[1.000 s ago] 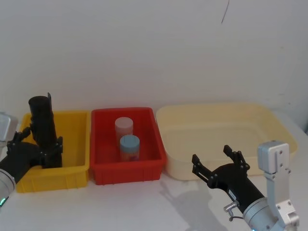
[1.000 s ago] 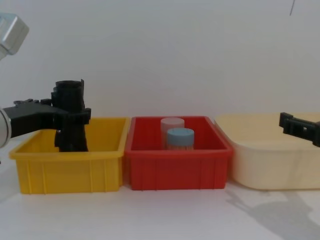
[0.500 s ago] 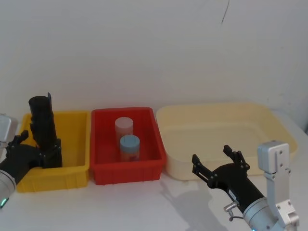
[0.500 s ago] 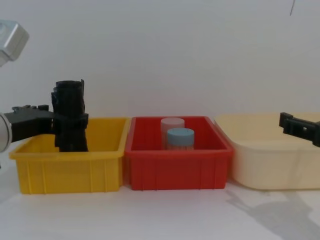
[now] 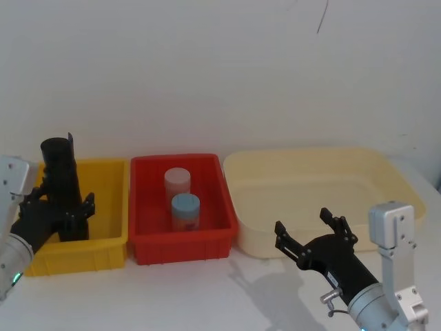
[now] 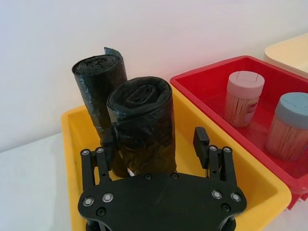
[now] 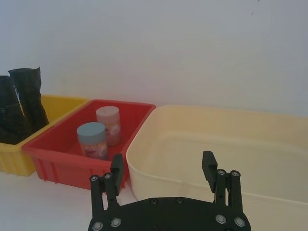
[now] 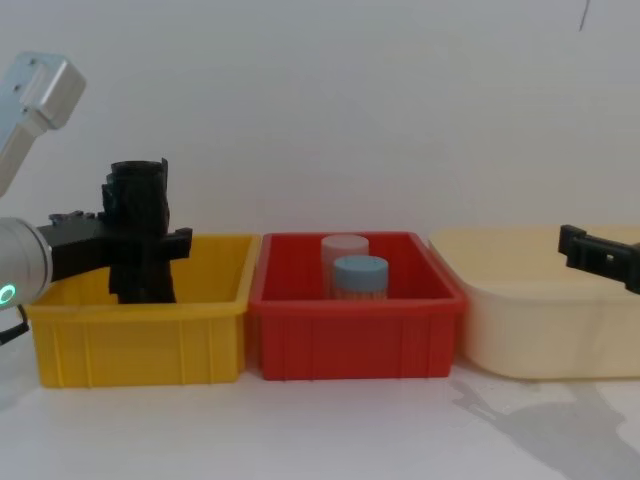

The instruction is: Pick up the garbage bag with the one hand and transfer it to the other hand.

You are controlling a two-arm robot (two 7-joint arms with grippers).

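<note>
Plain white wall backs a white bench carrying three containers in a row. At the bench's left end the left gripper, black and long-fingered on a silver arm with a green ring light, reaches into the yellow plastic bin. Its jaws are apart, one finger on each side of the garbage bag, an upright roll of crinkly glossy black plastic. A second roll of the same plastic stands just behind it, both in the bin's left half and taller than its walls.

As I judge it, only the straddling is done: closing, lifting and the whole hand-over are yet to do. The right gripper, black with fingers spread, hovers over the bench's near right edge before the cream plastic tub, well apart from the bag.

Above the roll the way is open. Sideways, the twin crowds its far side. The red plastic bin, holding a pink-capped jar and a blue-capped jar, lies between the arms, so lifting clear of the walls first looks wise.
</note>
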